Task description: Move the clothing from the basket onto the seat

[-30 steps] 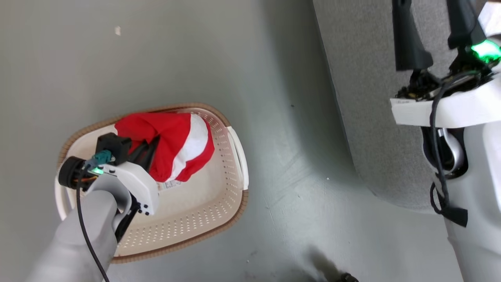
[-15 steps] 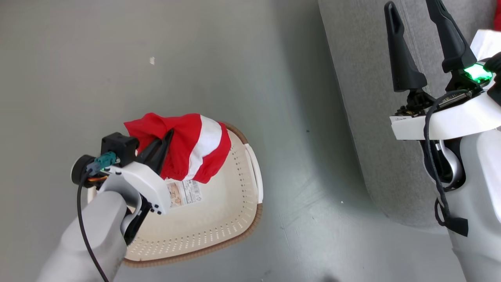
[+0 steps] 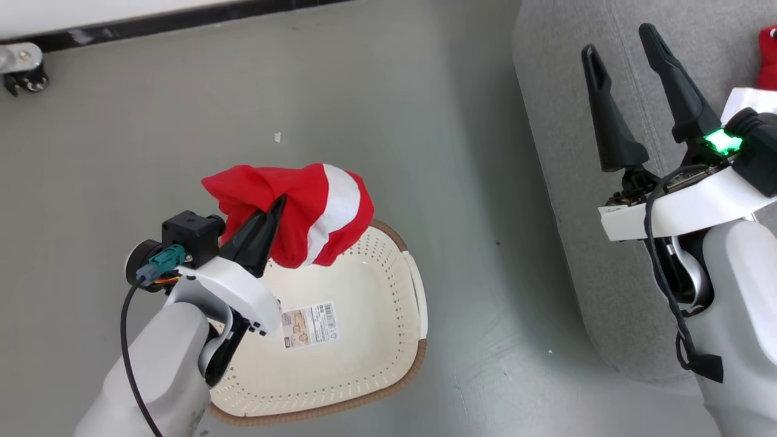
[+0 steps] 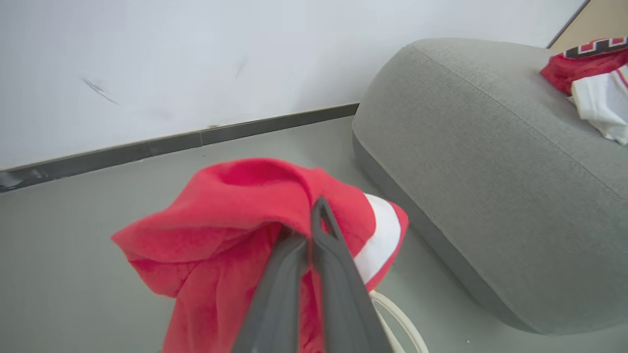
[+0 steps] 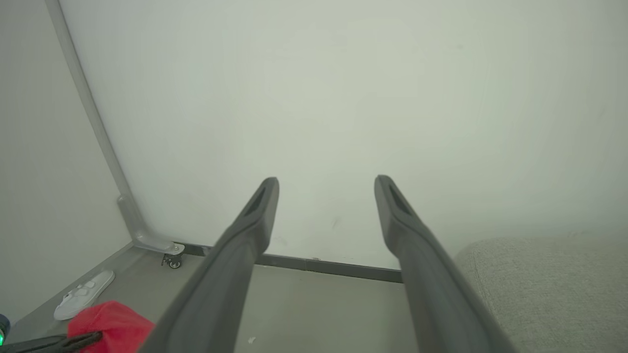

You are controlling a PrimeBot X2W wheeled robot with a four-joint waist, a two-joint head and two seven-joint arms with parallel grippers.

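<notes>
Grey floor (image 3: pixel 364 91), left gripper (image 3: pixel 279 200) pinching garment (image 3: pixel 300 185), right gripper (image 3: pixel 616 40) spread, slipper (image 5: pixel 83 295) in right-wrist view

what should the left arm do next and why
Probably swing rightward toward the seat: the left gripper is shut on the red garment, which hangs above the basket, and the seat lies to the right with a second garment on it.

A broad strip of bare grey floor (image 3: pixel 479 200) runs down the middle of the head view, between the basket (image 3: pixel 394 340) at lower centre and the seat (image 3: pixel 546 73) at right. The red garment (image 3: pixel 303 206) hangs above the basket's upper rim. At upper right of the left wrist view, a second garment (image 4: pixel 588 73) occupies the seat's far corner, and the nearer cushion lies open. The wall (image 4: pixel 171 63) closes the back.
</notes>
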